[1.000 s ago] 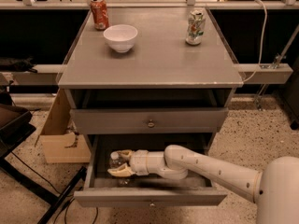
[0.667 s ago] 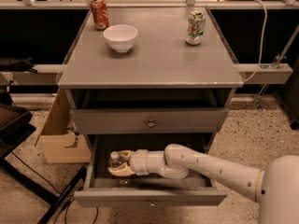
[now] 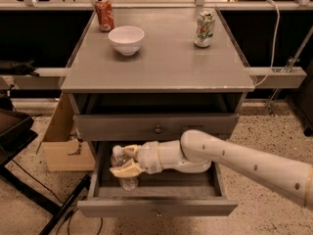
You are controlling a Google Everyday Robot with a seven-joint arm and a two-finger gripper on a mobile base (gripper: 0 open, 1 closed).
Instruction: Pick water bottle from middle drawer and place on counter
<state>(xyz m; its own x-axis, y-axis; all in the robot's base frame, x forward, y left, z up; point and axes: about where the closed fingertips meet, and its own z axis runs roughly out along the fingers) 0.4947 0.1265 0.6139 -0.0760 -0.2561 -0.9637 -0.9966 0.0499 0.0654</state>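
Down at lower left of the frame, inside the open drawer, my gripper has its jaws closed round the upright bottle. I judge this the lift step; next I need to keep going up, clearing the drawer above, toward the counter

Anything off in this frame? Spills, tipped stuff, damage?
Nothing stands out. The water bottle is upright in the open middle drawer, with the gripper closed around it. The red can, bowl and white-green can sit upright on the counter; no spill is visible.
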